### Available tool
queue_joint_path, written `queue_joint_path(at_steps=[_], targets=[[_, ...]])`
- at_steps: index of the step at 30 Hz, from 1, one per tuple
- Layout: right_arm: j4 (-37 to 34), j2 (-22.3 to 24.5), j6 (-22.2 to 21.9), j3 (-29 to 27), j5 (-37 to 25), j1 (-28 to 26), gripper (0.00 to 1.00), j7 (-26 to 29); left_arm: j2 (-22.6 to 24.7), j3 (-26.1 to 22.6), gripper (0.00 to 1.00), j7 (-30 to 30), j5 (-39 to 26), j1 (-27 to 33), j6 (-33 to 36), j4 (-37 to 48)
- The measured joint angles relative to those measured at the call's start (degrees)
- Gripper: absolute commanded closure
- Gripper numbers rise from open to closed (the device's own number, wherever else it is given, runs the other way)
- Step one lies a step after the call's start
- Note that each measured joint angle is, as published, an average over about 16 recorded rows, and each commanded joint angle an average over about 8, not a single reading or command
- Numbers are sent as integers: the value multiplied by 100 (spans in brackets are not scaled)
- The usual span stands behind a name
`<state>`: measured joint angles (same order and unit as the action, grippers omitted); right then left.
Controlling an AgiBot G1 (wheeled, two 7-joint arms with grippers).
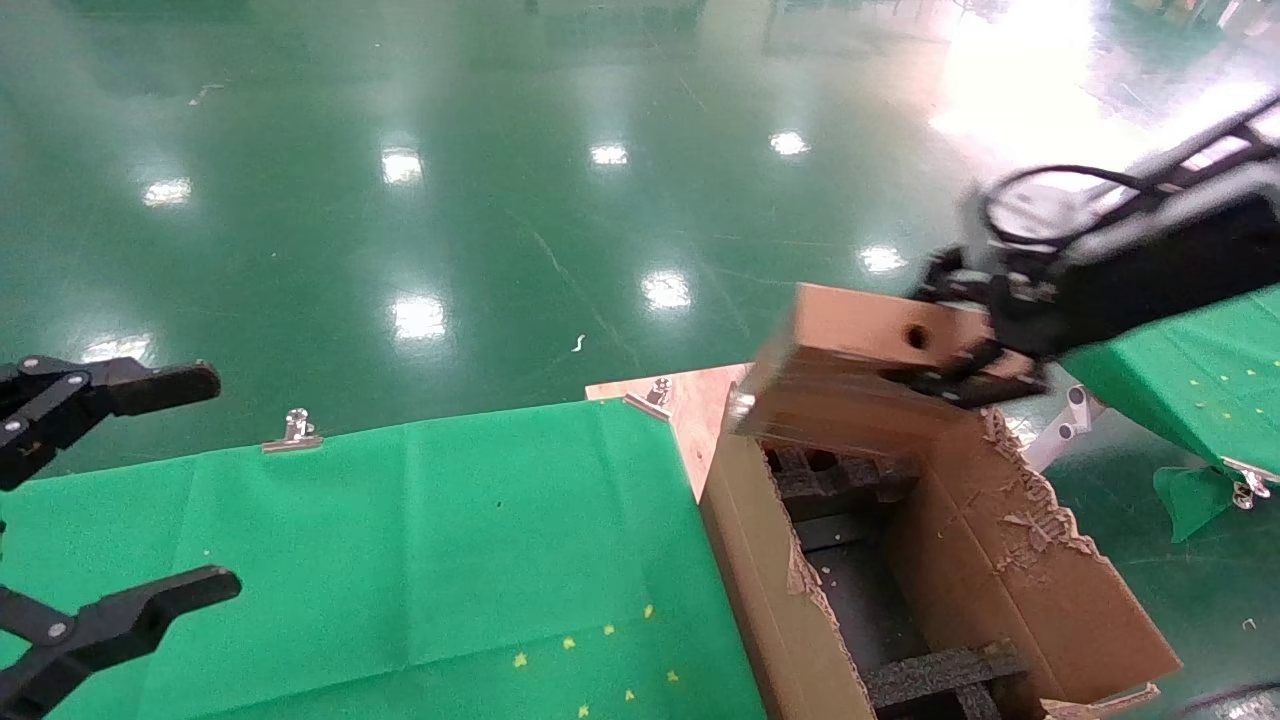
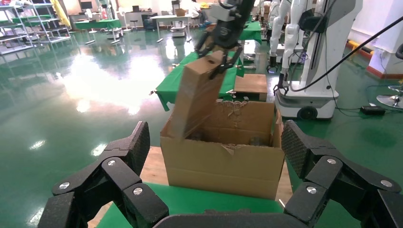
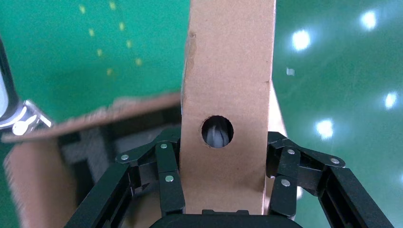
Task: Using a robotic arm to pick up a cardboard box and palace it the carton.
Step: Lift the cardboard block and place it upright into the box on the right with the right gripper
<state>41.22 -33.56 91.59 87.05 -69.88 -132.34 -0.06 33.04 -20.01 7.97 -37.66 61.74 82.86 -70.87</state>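
Observation:
My right gripper (image 1: 975, 340) is shut on the small brown cardboard box (image 1: 850, 365), which has a round hole (image 3: 217, 131) in its face. It holds the box tilted over the far end of the large brown carton (image 1: 1010, 560), whose flaps have torn edges and which has black foam inserts (image 1: 835, 475) inside. In the left wrist view the box (image 2: 197, 97) slants down into the carton's (image 2: 223, 164) near left corner. My left gripper (image 1: 100, 500) is open and empty over the green table at the left.
The green-clothed table (image 1: 400, 560) lies left of the carton, its cloth held by metal clips (image 1: 292, 432). A second green table (image 1: 1200, 370) stands at the right. Glossy green floor lies beyond. Other white robots (image 2: 316, 52) stand far off.

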Motion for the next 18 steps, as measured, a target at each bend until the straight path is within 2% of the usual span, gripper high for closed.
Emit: queue_joint_path(at_steps=[10,18], targets=[[120,997,-86,793,35,-376,100,227,0,0,0,0,1,0,0,0],[112,1324,-158,948,132,-455,100,311,-1,0,0,0,3,-1,0,1]])
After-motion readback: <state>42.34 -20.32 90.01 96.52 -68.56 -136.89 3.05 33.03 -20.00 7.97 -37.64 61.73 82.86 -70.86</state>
